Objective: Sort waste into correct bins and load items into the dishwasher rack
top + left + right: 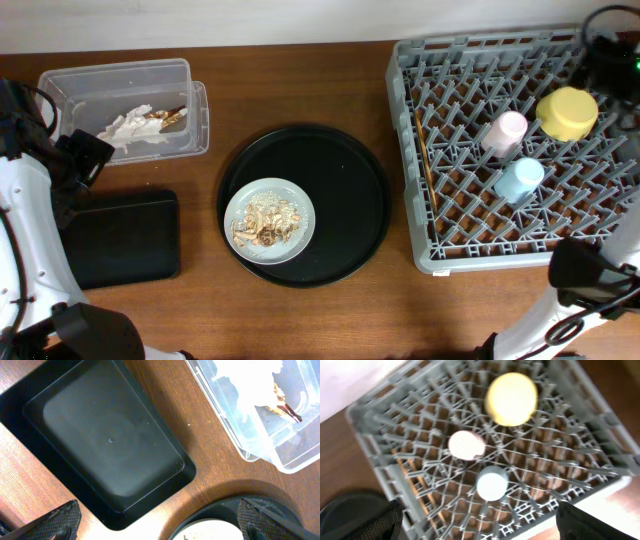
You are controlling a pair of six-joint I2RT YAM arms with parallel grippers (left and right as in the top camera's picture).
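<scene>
Looks to me like the plate [292, 192] is the job now. It sits on the near-left part of the round black tray [350, 170] in the middle of the table [300, 80], with the heap of food bits [266, 224] on it.

My guess on handling: the plate is stiff, fairly light and smooth, so probably slippery. It lies flat, so the rim is the only real place to grab, with one finger over the edge and one under. The crumbs look loose and dry, so any tilt and they slide off. I'd keep it level until it's over the shallow black bin [125, 240] at the near left, tip it there, then take the plate to the rack [430, 262].

The rest seems sorted. The wrapper scraps [135, 125] are in the clear tub [195, 100] at the far left. The pink cup [505, 132], blue cup [520, 180] and yellow bowl [567, 112] sit among the pegs, with the chopsticks [425, 160] along the rack's left side.

The left jaws are spread wide and empty, hanging over the far edge of the black bin. The right jaws are wide and empty too, up above the rack, though that view is blurry.
</scene>
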